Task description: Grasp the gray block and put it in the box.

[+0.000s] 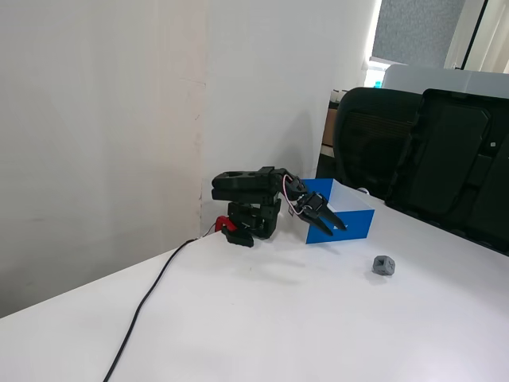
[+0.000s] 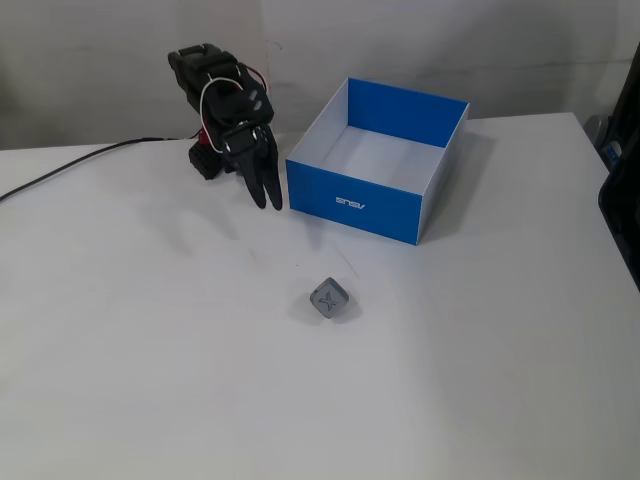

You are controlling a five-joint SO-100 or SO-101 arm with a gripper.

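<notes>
The gray block [image 2: 329, 298] lies on the white table, in front of the box, untouched; in the other fixed view the gray block [image 1: 384, 265] sits right of the arm. The blue box [image 2: 350, 205] with its white inside stands open and empty, its lettered side facing the block. My black gripper [image 2: 268, 204] hangs just left of the box's near corner, well short of the block, fingers slightly parted and empty. In the side-on fixed view the gripper [image 1: 338, 230] points down and right in front of the box [image 1: 362, 225].
A black cable [image 2: 70, 169] runs left from the arm's base [image 2: 207, 160] across the table. A wall stands close behind arm and box. Black chairs [image 1: 429, 151] sit beyond the table's far edge.
</notes>
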